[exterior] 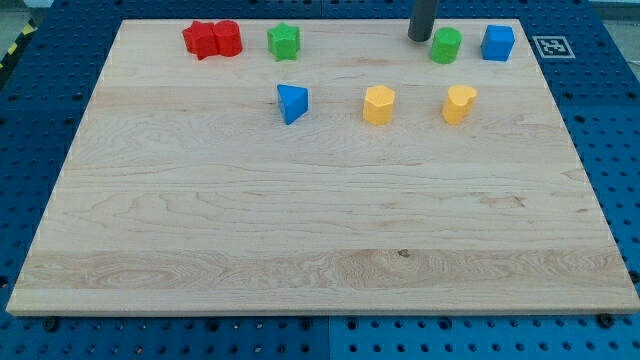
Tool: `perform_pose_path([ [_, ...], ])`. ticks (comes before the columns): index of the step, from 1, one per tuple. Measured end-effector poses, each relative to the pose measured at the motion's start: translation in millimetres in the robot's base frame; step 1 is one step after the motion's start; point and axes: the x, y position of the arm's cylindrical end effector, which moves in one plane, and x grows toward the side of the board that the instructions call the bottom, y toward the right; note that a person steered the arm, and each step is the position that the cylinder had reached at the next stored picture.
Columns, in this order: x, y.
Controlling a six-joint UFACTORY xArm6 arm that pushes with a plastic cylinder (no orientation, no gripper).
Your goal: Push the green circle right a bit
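my tip (420,38) sits just left of the green circle (446,45).

No words, brands or numbers can be read anywhere. The only sign is a black-and-white square marker (553,46), a coded tag of blocky cells, lying on the blue pegboard (610,120) just off the wooden board's (320,230) corner at about 2 o'clock in the view. Its pattern holds no letters or digits that can be made out. A strip of yellow-and-black hazard striping (12,52) shows at about 10 o'clock, bearing no text.
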Motion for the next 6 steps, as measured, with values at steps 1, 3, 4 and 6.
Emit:
perform_pose_path([
  [1, 7, 18],
  [3, 25, 36],
  [4, 25, 7],
  [6, 60, -7],
])
